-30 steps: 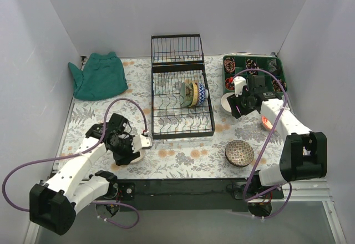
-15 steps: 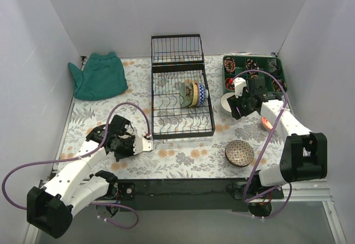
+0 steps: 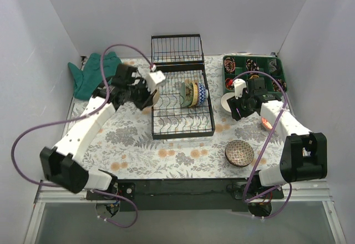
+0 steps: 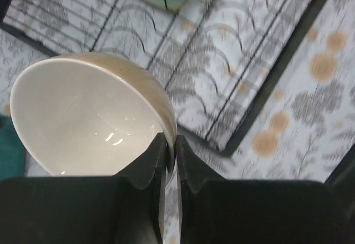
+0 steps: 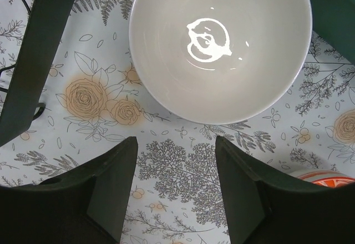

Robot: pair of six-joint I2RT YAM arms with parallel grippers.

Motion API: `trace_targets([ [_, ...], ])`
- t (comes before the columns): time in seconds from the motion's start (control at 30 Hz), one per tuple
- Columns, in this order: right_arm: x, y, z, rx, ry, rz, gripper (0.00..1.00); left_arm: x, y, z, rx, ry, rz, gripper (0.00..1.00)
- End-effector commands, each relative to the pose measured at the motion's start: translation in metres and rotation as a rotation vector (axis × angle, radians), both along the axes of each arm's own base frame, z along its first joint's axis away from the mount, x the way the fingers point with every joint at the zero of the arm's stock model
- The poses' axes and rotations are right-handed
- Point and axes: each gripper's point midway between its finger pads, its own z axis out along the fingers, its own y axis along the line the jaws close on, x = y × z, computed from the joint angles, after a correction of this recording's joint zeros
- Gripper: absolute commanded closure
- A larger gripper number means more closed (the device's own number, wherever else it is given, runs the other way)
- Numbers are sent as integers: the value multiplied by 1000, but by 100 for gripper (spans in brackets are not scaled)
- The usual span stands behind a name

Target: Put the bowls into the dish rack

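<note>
Top external view: left gripper (image 3: 150,91) is at the left rim of the dish rack (image 3: 183,123), holding a tan bowl (image 3: 154,96) above it. Left wrist view shows the fingers pressed onto the bowl's rim only, one inside and one outside. The bowl is tilted, white inside facing the camera. Three bowls (image 3: 193,94) stand on edge in the rack's middle row, the pale green one nearest the held bowl. Right gripper (image 5: 176,144) is spread wide and empty, hovering just right of the rack. A white bowl (image 5: 222,44) lies just past its fingertips, not between them. Dark patterned bowl (image 3: 239,153) and red-orange bowl (image 3: 267,123) sit right of the rack, not loaded.

Risks, my read: the rim-only pinch is thin, so the bowl may swivel or slip if it bumps a tine or the rack's wire edge going down. Setting it too near the standing bowls could knock them over. On the right, closing from this spot would likely miss the rim or shove the white bowl away from the rack.
</note>
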Motion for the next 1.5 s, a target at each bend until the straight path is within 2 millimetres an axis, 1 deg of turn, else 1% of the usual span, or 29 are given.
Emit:
trace_targets([
  [0.0, 20, 7, 19, 21, -61, 7, 33, 53, -63, 49, -402, 73, 99, 100],
  [0.03, 22, 6, 21, 20, -66, 5, 33, 68, -67, 61, -459, 50, 119, 100],
  [0.07, 22, 6, 21, 18, -66, 3, 33, 73, -72, 61, -521, 121, 188, 100],
  [0.1, 23, 5, 21, 16, -65, 3, 33, 77, -77, 61, -556, 154, 196, 100],
  [0.13, 22, 5, 20, 13, -64, 3, 34, 88, -80, 58, -595, 182, 218, 100],
  [0.17, 22, 5, 21, 12, -66, 4, 33, 91, -83, 55, -644, 255, 268, 100],
  [0.2, 20, 5, 19, 11, -63, 4, 33, 91, -86, 56, -686, 303, 267, 100],
  [0.23, 20, 3, 18, 7, -61, 1, 33, 100, -87, 54, -720, 316, 287, 100],
  [0.3, 16, 3, 16, 5, -59, 3, 33, 104, -89, 53, -793, 412, 336, 100],
  [0.33, 15, 3, 15, 2, -56, 4, 34, 110, -89, 50, -825, 442, 332, 100],
  [0.4, 13, 1, 14, -1, -54, 4, 34, 111, -90, 43, -877, 551, 373, 100],
  [0.43, 11, 0, 11, -4, -49, 2, 33, 111, -91, 49, -923, 572, 326, 100],
  [0.47, 9, 0, 9, -6, -45, 2, 33, 112, -91, 37, -939, 625, 337, 100],
  [0.5, 8, 0, 9, -9, -43, 2, 33, 111, -92, 35, -961, 659, 326, 100],
  [0.53, 7, -2, 8, -12, -43, 0, 33, 116, -93, 45, -1021, 678, 311, 100],
  [0.57, 7, -2, 8, -14, -41, 0, 33, 114, -95, 33, -1025, 728, 301, 100],
  [0.63, 6, -3, 6, -20, -36, -4, 33, 116, -98, 34, -1062, 757, 289, 100],
  [0.67, 4, -3, 5, -24, -29, -1, 34, 114, -99, 31, -1072, 782, 281, 100],
  [0.7, 5, -4, 5, -25, -28, -3, 34, 115, -99, 23, -1081, 791, 282, 100],
  [0.77, 4, -5, 3, -30, -20, -6, 33, 116, -100, 18, -1101, 838, 307, 100],
  [0.8, 5, -4, 4, -30, -19, -6, 33, 117, -101, 11, -1106, 847, 309, 100],
  [0.87, 6, -4, 3, -30, -11, -7, 33, 119, -102, 5, -1120, 887, 331, 100],
  [1.1, 15, -5, 1, -40, 7, -11, 33, 132, -106, 0, -1164, 919, 324, 100],
  [1.17, 16, -4, -1, -42, 16, -11, 33, 136, -107, -6, -1174, 936, 337, 100],
  [1.23, 18, -4, 0, -42, 18, -11, 33, 137, -107, -8, -1190, 955, 347, 100],
  [1.27, 19, -4, -2, -43, 24, -11, 33, 137, -108, -15, -1191, 973, 352, 100],
  [1.3, 20, -4, -2, -45, 27, -12, 33, 137, -108, -11, -1205, 960, 328, 100],
  [1.37, 21, -5, -4, -49, 32, -13, 33, 136, -108, -16, -1217, 998, 334, 100],
  [1.47, 24, -4, -5, -55, 40, -9, 34, 137, -108, -16, -1241, 1004, 341, 100],
])
